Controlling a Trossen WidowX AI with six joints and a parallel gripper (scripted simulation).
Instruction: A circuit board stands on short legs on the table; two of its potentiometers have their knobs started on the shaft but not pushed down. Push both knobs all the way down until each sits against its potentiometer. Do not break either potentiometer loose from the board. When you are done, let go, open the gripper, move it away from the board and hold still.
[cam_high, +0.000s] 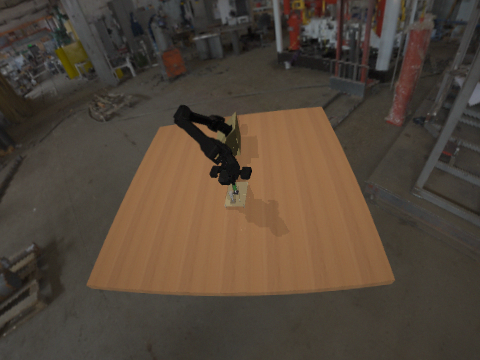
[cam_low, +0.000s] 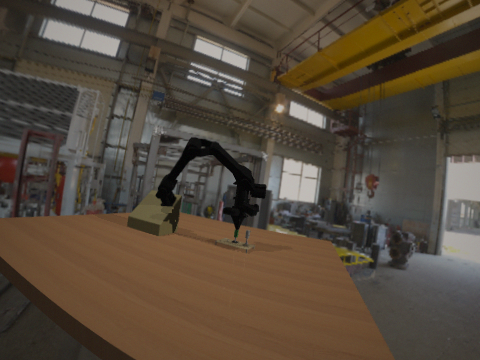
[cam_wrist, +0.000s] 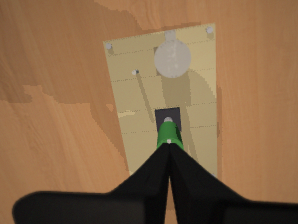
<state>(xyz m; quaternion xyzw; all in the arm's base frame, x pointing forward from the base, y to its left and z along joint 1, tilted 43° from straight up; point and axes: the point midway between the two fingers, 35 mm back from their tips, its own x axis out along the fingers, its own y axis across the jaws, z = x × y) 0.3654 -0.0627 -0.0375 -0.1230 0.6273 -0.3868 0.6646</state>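
Note:
The circuit board (cam_high: 242, 203) (cam_low: 225, 243) (cam_wrist: 200, 55) stands low on the table. A green knob (cam_high: 234, 187) (cam_low: 236, 233) (cam_wrist: 169, 132) stands over a black potentiometer body (cam_wrist: 161, 113); a short light grey piece shows between them in the wrist view. A grey knob (cam_low: 247, 234) (cam_wrist: 172, 58) stands upright near the far end of the board, round from above; its seat is hidden. My gripper (cam_low: 236, 228) (cam_wrist: 168, 149) is shut and holds nothing. Its fingertips are right at the top of the green knob; whether they touch it is too small to tell.
A thin post (cam_wrist: 135, 72) stands on the board to the left of the grey knob. Screw heads (cam_wrist: 109, 46) (cam_wrist: 209, 30) mark the board's far corners. A tan angled block (cam_high: 235, 135) (cam_low: 154, 215) stands by the arm's base, well away from the board.

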